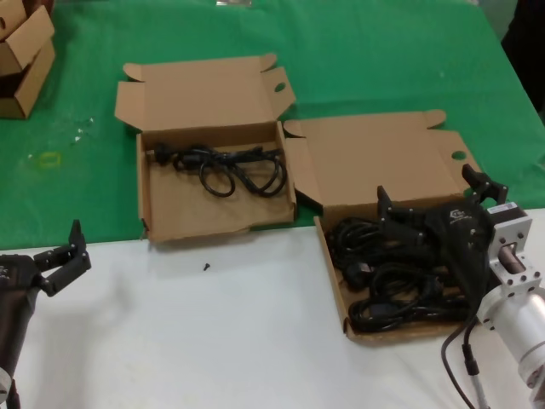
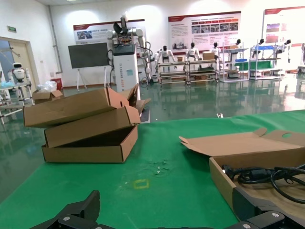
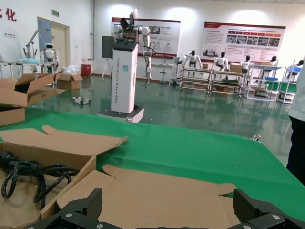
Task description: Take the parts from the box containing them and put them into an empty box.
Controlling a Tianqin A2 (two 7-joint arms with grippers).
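The wide shallow tray [image 1: 333, 281] at the right holds a pile of black power cords [image 1: 392, 285]; its broad lid [image 1: 383, 162] lies open behind and shows low in the right wrist view [image 3: 157, 200]. My right gripper [image 1: 434, 194] hovers over the tray's far end, open and empty [image 3: 167, 210]. The squarer mailer box [image 1: 187, 209] stands left of it with one black cord [image 1: 230, 166] along its far side; the cord also shows in the left wrist view [image 2: 267, 174]. My left gripper [image 1: 64, 256] is open and empty over the white table at the near left [image 2: 167, 214].
Small stacked cartons [image 1: 21, 51] stand at the far left on the green cloth [image 1: 383, 51]; they also show in the left wrist view [image 2: 86, 126]. A small dark speck [image 1: 205, 267] lies on the white table [image 1: 213, 341] before the mailer.
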